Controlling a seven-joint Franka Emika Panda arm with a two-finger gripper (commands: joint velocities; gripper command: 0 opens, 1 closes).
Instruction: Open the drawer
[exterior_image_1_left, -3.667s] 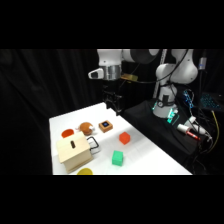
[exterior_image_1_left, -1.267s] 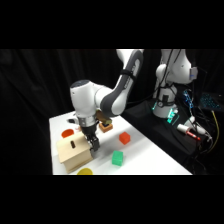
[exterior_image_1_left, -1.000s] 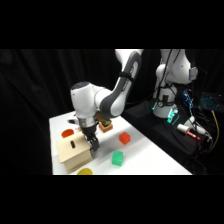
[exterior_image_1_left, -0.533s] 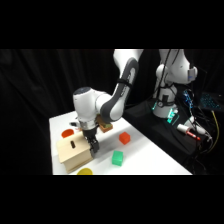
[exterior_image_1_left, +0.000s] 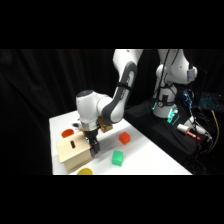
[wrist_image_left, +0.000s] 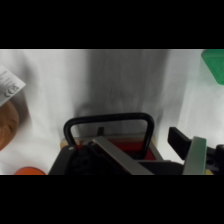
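While the claw (exterior_image_1_left: 94, 148) hangs low at the front face of the box (exterior_image_1_left: 73, 152), just by the handle (wrist_image_left: 110, 130), I cannot tell whether it has closed on that loop. In the wrist view the handle sits right ahead of the fingers. The drawer (exterior_image_1_left: 86, 152) is in the box near the counter's (exterior_image_1_left: 145, 160) front left corner, with no gap showing. Judged step: the grasp; next, a straight pull outward, toward the red block.

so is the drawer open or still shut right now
Cannot tell. The gripper is at the drawer front, with the handle in the wrist view, but no gap shows.
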